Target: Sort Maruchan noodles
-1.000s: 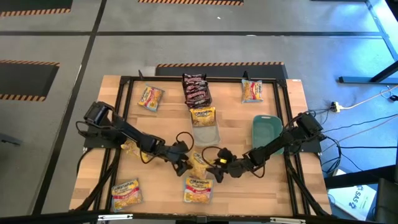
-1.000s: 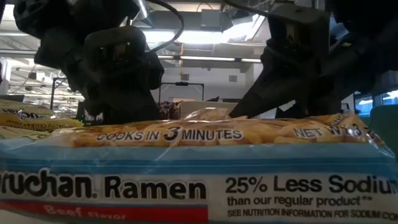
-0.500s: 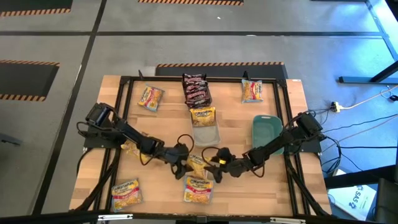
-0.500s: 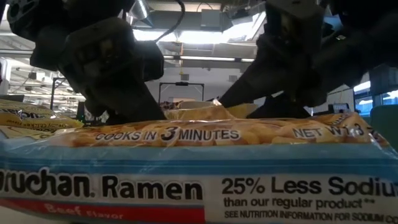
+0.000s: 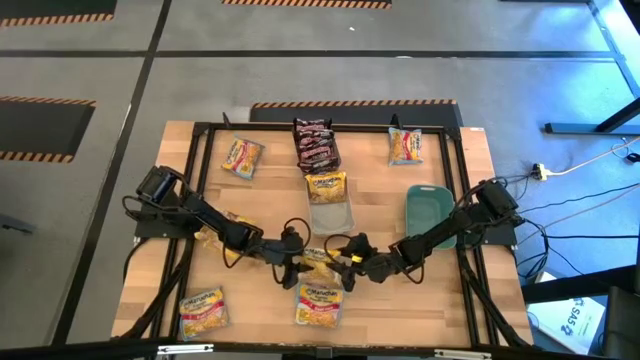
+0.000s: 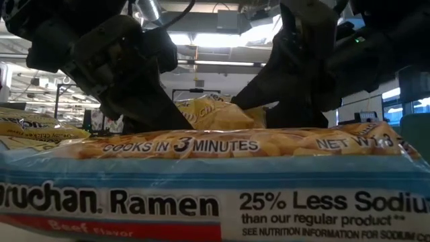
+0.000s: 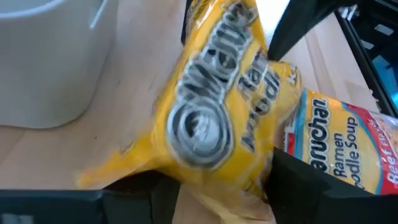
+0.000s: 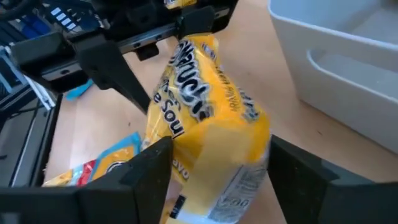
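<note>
A yellow Maruchan packet (image 5: pixel 318 258) stands tipped up between my two grippers near the table's front middle, and both are closing on it. My left gripper (image 5: pixel 296 262) comes at it from the left, my right gripper (image 5: pixel 343 264) from the right. Just in front of it, a packet with a blue band (image 5: pixel 318 302) lies flat on the table. In the low view this blue-banded packet (image 6: pixel 215 188) hides the yellow packet's (image 6: pixel 211 114) lower part. My left gripper has the yellow packet's left end (image 7: pixel 186 180) between its two fingers (image 7: pixel 298 183), slanting down from the table's left. The packet bulges up past the fingers, crumpled and tilted. Whether its lower edge touches the table I cannot tell. My right gripper has the packet's right end (image 8: pixel 211 180) between its two fingers (image 8: pixel 146 171), slanting down from the table's right. The packet stands tilted beyond the fingers, reaching toward my left gripper (image 8: pixel 124 50).
A clear bin (image 5: pixel 331 212) with one packet in it stands just behind the grippers, a teal bin (image 5: pixel 427 213) to the right. Dark brown packets (image 5: pixel 315 145) lie at the far middle. More yellow packets (image 5: pixel 242 157) (image 5: pixel 405 146) (image 5: pixel 203 310) lie around the table.
Both wrists have rolled and risen slightly. The yellow packet, which lay low between the grippers, has been tipped up and now stands higher behind the blue-banded packet.
</note>
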Available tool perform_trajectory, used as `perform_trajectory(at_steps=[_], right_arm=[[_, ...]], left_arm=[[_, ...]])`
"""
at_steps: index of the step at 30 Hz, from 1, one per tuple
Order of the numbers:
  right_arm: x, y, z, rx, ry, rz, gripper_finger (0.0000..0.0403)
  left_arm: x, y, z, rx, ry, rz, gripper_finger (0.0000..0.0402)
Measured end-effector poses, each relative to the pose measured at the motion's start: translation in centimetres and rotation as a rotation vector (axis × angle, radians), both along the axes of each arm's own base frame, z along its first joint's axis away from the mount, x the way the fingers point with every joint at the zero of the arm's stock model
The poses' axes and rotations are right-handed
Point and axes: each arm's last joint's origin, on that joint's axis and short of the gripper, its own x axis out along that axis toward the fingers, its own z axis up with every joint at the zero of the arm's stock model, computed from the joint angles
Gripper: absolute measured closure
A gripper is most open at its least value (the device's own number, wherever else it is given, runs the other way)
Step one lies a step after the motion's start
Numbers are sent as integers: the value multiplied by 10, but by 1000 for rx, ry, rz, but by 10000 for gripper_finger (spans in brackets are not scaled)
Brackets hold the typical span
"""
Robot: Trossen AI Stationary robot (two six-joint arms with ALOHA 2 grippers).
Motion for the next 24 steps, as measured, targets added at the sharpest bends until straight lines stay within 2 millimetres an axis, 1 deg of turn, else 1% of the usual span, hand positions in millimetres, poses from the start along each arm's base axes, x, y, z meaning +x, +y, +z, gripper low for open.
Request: perform_trajectory(at_steps=[3, 7, 13, 15, 17, 24], right_arm=[[0, 0, 0, 4, -1, 7, 191], [0, 0, 0, -2, -3, 10, 227], [2, 1, 5, -41, -47, 37, 297], [2, 2, 6, -67, -55, 44, 315], [3, 2, 6, -83, -58, 53, 320], [3, 2, 6, -124, -52, 76, 316]], left_arm=[[0, 0, 0, 21, -3, -9, 215], [0, 0, 0, 39, -11, -9, 218], [0, 0, 1, 60, -22, -22, 218], [0, -2, 1, 67, -27, -26, 218], [0, -2, 1, 68, -27, -25, 219], [0, 0, 1, 62, -30, -15, 219]])
